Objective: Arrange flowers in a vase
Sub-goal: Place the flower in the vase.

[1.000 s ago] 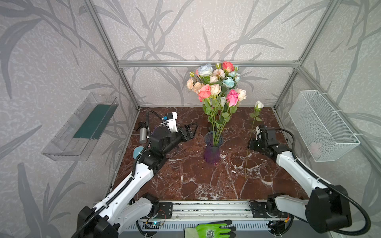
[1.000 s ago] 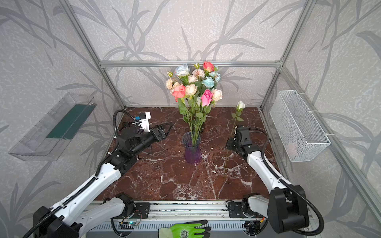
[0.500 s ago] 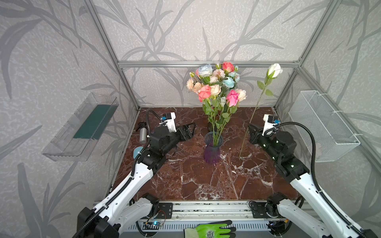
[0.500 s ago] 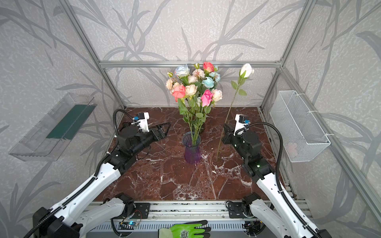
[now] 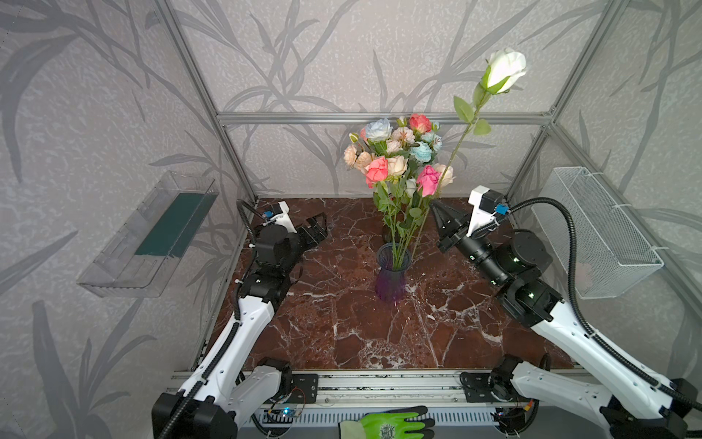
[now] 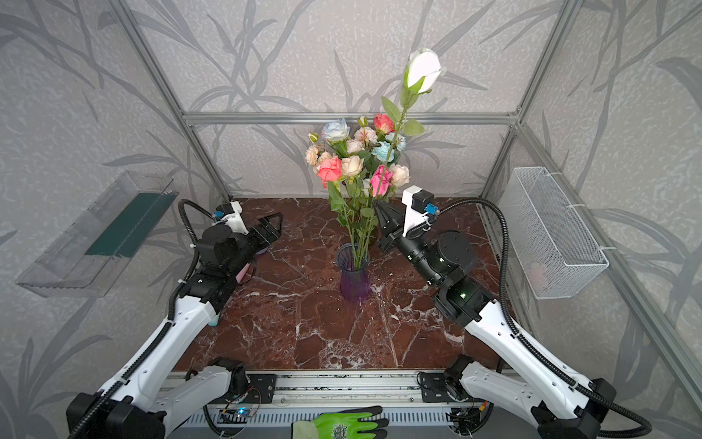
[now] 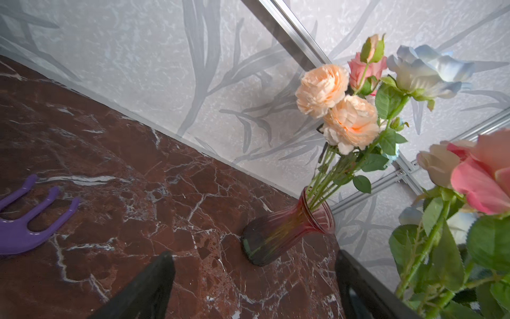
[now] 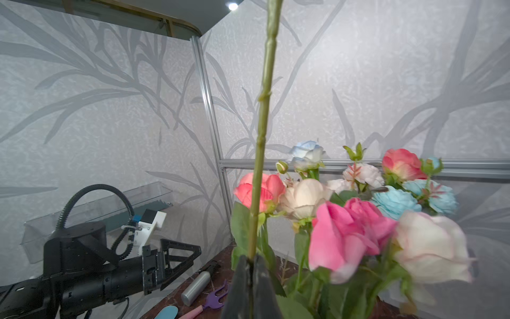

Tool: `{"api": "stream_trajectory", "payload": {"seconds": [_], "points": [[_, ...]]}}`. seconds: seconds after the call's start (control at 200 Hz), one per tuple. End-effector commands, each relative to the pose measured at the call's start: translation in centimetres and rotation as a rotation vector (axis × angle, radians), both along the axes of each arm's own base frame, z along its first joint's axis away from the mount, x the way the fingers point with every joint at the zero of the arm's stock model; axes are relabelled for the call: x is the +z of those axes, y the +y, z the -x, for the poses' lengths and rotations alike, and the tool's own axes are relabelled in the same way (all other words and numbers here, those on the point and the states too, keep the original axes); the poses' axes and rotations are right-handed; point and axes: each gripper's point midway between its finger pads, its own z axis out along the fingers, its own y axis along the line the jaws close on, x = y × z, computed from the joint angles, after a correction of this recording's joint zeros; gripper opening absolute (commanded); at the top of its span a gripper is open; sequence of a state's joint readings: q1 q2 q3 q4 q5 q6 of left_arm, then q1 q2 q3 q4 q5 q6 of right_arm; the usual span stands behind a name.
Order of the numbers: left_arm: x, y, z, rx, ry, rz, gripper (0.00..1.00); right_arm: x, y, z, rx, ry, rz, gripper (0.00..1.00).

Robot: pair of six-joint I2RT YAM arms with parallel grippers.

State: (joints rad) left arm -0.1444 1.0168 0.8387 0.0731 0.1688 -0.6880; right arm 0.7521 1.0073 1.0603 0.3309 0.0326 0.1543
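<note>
Right of centre in both top views, right claw (image 5: 435,206) is clamped on the stem (image 8: 263,110) of the white rose (image 5: 505,70). Right wrist view shows both jaws pressed together on that stem, nothing else in the grip. Rose head sits high, upper right of frame, above every other bloom. Stem tilts down-left past the claw toward the mouth of the vase (image 5: 393,273), frame centre. Can't tell if the stem tip is inside the rim yet.

Just left of the claw are the flowers (image 5: 395,159) already standing in the vase: about a dozen heads, pink, peach, cream, pale blue. No loose flowers visible on the table (image 5: 342,327).

Judgement: task nearly done, and this rose looks like the last one. Left to do: seat its stem in the vase and let go.

Left claw (image 5: 317,228), centre-left, has its jaws wide apart and empty, held above the table, well apart from the vase. Purple fork (image 7: 27,221) lies on the table on that side, untouched.
</note>
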Motion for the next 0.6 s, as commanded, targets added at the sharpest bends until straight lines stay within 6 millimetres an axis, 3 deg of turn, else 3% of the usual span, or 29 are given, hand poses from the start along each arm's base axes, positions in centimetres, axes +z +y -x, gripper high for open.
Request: {"api": "stream_trajectory", "payload": {"seconds": [0.0,0.115,0.325,0.595], "points": [[1.3,1.1,-0.8,-0.001,-0.004,0.019,0.92,2.1,2.1,0.7,0.031,-0.122,-0.017,0.00],[0.8,2.5,-1.5,0.028,0.007,0.072,0.91,0.8,4.7,0.0,0.047,-0.143,0.025,0.00],[0.7,2.5,-1.6,0.018,-0.004,0.109,0.91,-1.9,6.4,-1.8,0.024,-0.127,0.075,0.00],[0.8,2.3,-1.6,0.008,-0.014,0.132,0.91,-7.0,6.3,-2.1,0.024,-0.034,0.116,0.00]]}}
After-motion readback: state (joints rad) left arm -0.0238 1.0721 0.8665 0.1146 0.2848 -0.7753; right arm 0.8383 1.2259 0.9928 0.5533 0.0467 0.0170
